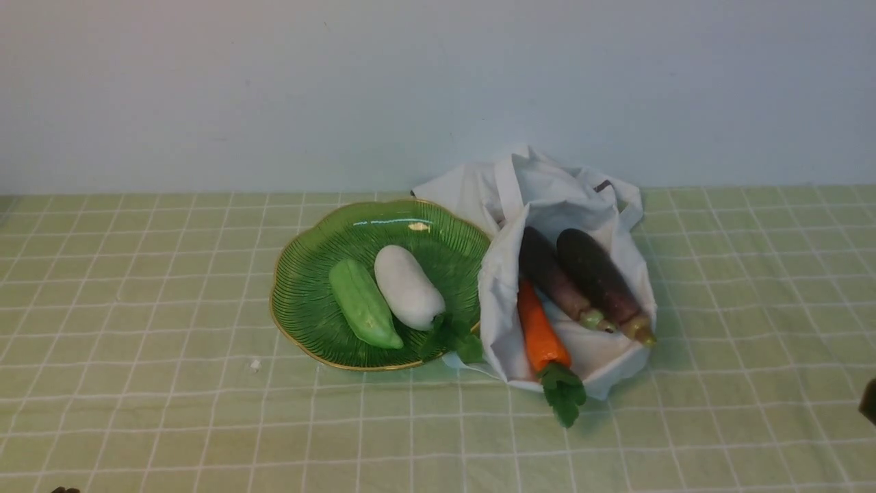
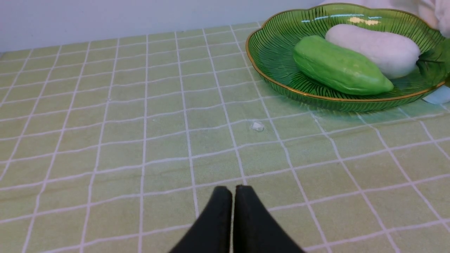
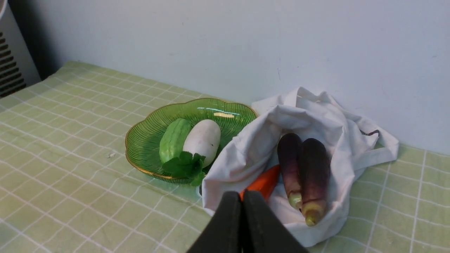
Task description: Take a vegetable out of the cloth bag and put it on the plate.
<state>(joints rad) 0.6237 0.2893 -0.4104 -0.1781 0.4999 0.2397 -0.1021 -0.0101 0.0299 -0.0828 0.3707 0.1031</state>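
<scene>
- Green checked tablecloth (image 1: 171,342), pale wall behind.
- The radish (image 1: 408,287) lies on the plate (image 1: 304,274) beside the gourd (image 1: 364,305), its leaves at the rim nearest the cloth bag (image 1: 547,188).
- The bag, just beside the plate, holds a carrot (image 1: 540,332) and two eggplants (image 1: 582,277).
- My left gripper (image 2: 232,191) and right gripper (image 3: 242,195): fingers pressed together, holding nothing.

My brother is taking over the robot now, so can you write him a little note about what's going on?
Left gripper: jaws shut, empty, apart from the plate.
Right gripper: jaws shut, empty, apart from the cloth bag.
The white radish lies on the plate beside a green gourd.
A carrot and two purple eggplants lie in the bag.
Done: radish out and plated. Left: nothing, as far as I can tell.
</scene>
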